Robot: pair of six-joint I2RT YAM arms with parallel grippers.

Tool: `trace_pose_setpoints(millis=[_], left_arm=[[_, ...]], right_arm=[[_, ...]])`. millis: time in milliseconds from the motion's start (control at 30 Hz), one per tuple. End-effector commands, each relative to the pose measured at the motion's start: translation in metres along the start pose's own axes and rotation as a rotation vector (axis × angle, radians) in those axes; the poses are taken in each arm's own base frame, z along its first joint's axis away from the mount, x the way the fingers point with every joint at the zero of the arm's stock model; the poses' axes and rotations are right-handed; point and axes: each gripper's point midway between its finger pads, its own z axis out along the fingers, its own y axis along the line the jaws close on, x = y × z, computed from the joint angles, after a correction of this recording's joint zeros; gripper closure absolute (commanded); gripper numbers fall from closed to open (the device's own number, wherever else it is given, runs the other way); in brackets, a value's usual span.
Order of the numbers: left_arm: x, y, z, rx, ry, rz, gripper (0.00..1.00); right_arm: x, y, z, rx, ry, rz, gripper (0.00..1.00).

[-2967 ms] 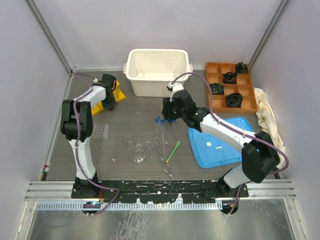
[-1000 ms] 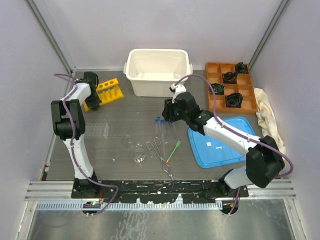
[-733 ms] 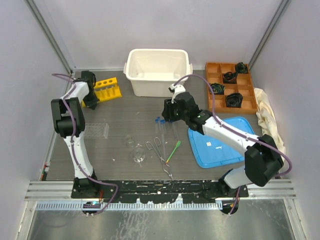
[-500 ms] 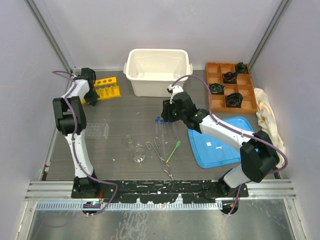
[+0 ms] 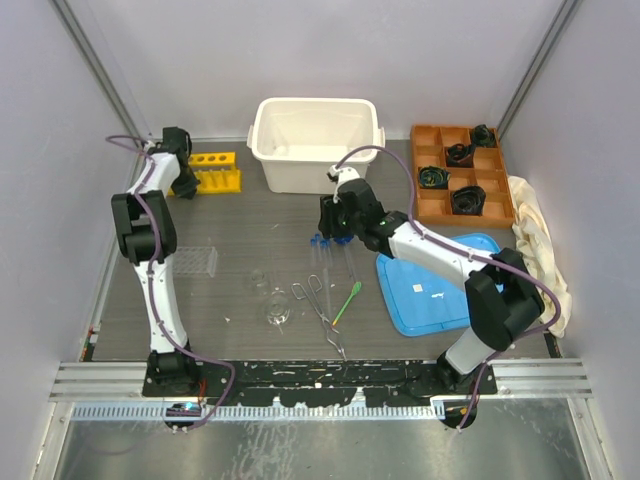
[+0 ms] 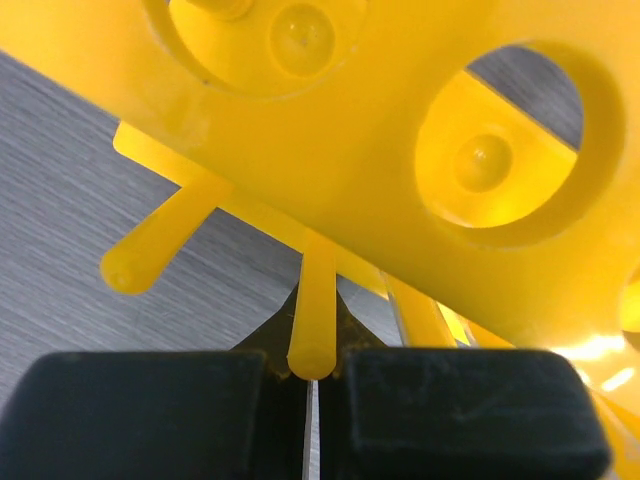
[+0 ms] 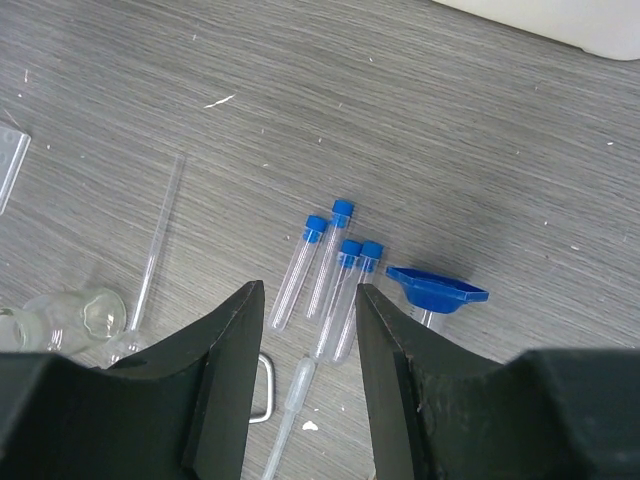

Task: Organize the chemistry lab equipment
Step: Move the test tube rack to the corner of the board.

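Back edge of the table [image 5: 260, 215]: one white bin [image 5: 315, 140], one yellow rack [image 5: 212, 172] just left of it, close to the left wall. Left claw [image 6: 305, 375] is empty under a rack peg, pads pressed together. Mid-table, four blue-capped test tubes [image 7: 322, 275] lie side by side; right claw [image 7: 306, 300] hangs half spread above them. Bare table between tubes and bin

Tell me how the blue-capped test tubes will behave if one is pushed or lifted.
The test tubes lie flat on the table, round and slim, so a sideways push would probably roll them. They look clear and smooth, so likely light, slippery and perhaps fragile. They lie close together; nudging one would probably shift its neighbours.
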Motion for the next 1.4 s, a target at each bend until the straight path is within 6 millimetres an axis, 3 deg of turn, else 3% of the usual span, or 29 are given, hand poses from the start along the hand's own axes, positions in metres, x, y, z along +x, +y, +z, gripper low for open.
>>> trace_pose_setpoints(millis=[0,433,700,833,1033,1167,1367], left_arm=[[-0.007,-0.016,0.017,0.06,-0.01,-0.06,1.0],[-0.015,-0.053,0.029,0.223,-0.037,-0.297,1.0],[-0.006,-0.069,0.042,0.297,0.01,-0.416,1.0],[0.004,-0.068,0.034,0.305,0.039,-0.409,1.0],[0.023,-0.058,0.002,0.335,0.045,-0.406,1.0],[0.04,-0.068,-0.012,0.357,0.045,-0.394,1.0],[0.05,-0.091,-0.001,0.401,0.072,-0.439,1.0]], right_arm=[[-0.037,0.005,-0.001,0.0,-0.094,0.001,0.52],[-0.04,0.001,0.008,0.026,-0.088,-0.006,0.52],[-0.038,0.001,0.014,0.031,-0.075,-0.007,0.53],[-0.037,0.001,0.014,0.032,-0.07,-0.008,0.53],[-0.039,0.004,0.015,0.015,-0.074,-0.004,0.53],[-0.04,0.006,0.014,0.004,-0.076,-0.003,0.53],[-0.04,0.006,0.012,0.007,-0.079,-0.005,0.53]])
